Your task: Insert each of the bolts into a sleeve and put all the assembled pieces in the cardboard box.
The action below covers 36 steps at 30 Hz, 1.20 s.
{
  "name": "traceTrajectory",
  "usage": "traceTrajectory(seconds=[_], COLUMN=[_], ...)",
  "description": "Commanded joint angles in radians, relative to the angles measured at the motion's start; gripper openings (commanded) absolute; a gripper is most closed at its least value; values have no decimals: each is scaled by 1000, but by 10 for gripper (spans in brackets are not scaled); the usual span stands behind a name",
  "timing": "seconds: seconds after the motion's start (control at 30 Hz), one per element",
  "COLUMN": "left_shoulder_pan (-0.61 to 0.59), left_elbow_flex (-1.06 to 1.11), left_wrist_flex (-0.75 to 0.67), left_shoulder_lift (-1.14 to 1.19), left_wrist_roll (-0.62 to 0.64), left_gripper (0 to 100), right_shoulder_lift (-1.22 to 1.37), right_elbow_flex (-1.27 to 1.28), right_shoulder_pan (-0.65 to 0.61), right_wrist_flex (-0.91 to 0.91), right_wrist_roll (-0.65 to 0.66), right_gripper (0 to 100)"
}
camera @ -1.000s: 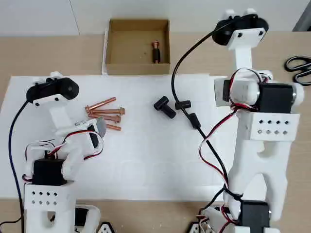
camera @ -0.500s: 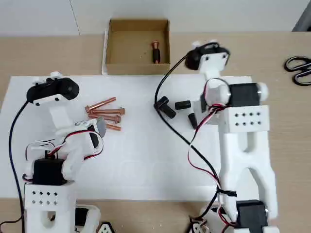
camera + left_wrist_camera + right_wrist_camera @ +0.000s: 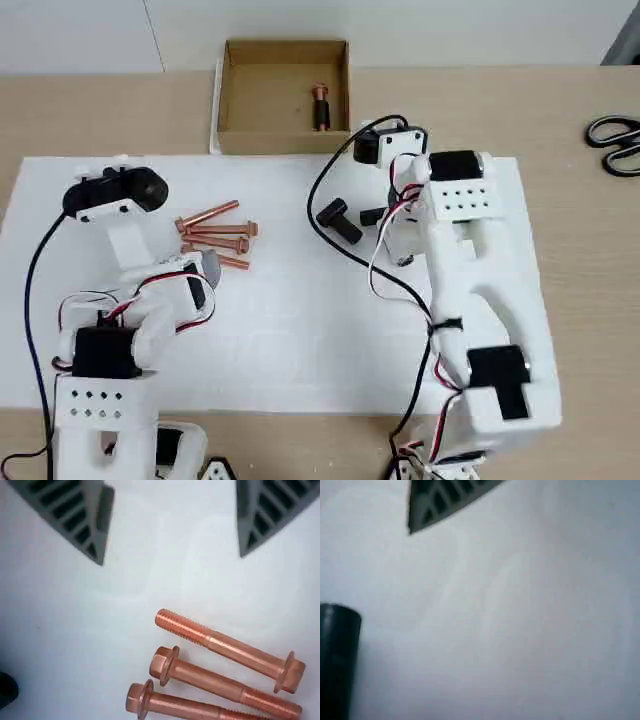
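right arm swings in over the sleeves

since a second ago the right arm (image 3: 470, 290) has swung in from the desk's far right corner and now lies over the right part of the white sheet (image 3: 290, 330), above the sleeves (image 3: 340, 222). the left arm (image 3: 125, 240) has barely shifted.

four copper bolts (image 3: 218, 230) lie loose in a close bunch on the sheet, toward the desk's (image 3: 100, 110) left edge. the left gripper (image 3: 171, 557) hangs just beside them, jaws released and wide apart with nothing between; its wrist view takes in three of the bolts, one cut off.

three black sleeves can be counted: two touching at an angle, and a third just beside them, partly under the right arm. any more beneath that arm are hidden. the right gripper (image 3: 445, 502) sits low over the sheet near one sleeve, itself cut off; whether this gripper is released or clenched cannot be told.

one assembled piece (image 3: 320, 106) lies in the cardboard box (image 3: 270, 100) at the desk's far edge. one pair of scissors (image 3: 615, 145) is cut off at the right edge.
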Motion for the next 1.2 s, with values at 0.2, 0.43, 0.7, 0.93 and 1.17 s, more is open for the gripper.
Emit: traceTrajectory(seconds=[0.2,0.43,0.7,0.93,1.17], left_shoulder_pan=[0,0,0,0,0], left_elbow_flex=[-5,-5,-5,-5,-5], left_wrist_flex=[-21,-21,-21,-21,-21], left_shoulder_lift=[-12,-12,-12,-12,-12], left_wrist_roll=[-8,-8,-8,-8,-8], left_gripper=[167,167,167,167,167], right_shoulder_lift=[157,263,380,426,466], right_elbow_flex=[-167,-245,-333,-333,-333], right_shoulder_pan=[-7,-7,-18,-45,-38], right_wrist_flex=[-21,-22,-22,-67,-87], right_wrist_roll=[6,6,9,6,12], right_gripper=[201,201,201,201,201])
